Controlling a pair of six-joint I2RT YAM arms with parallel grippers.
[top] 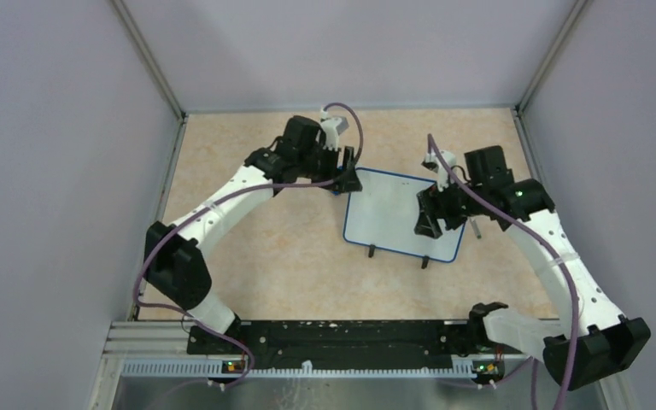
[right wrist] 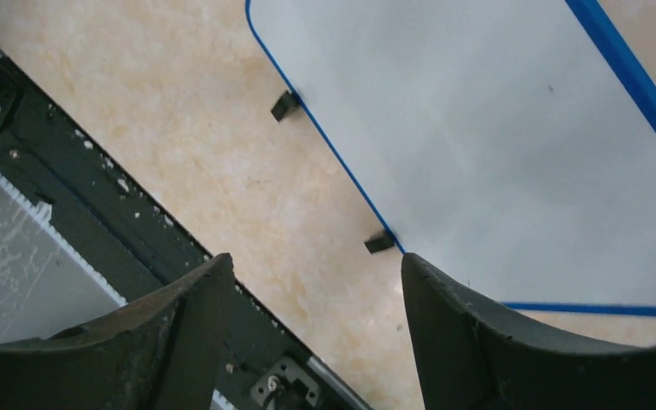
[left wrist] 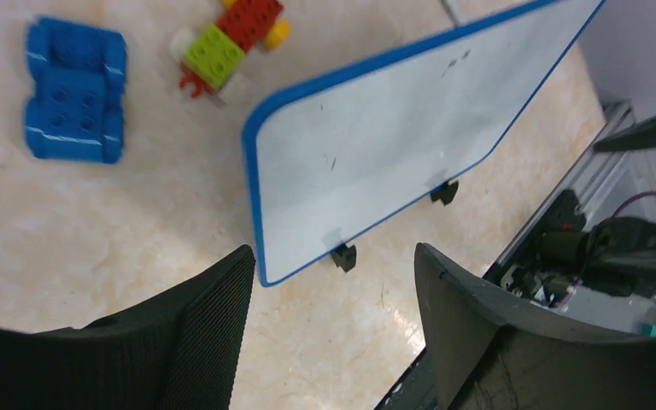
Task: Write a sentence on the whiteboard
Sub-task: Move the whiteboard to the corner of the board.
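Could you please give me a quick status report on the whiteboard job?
Both end effectors, left and right, open, empty. Whiteboard flat, blank, no sentence yet. Toy blocks beside its corner, clear of it.

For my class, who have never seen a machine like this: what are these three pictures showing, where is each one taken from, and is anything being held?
Two robot arms are bolted at the near edge of a table. The overhead view shows both reaching over a whiteboard lying flat; no sentence is readable on it. The other two views come from cameras on the wrists, looking down between dark fingers. The left gripper and right gripper are both open, holding nothing. Beside the board lie a blue toy block and a small brick toy.
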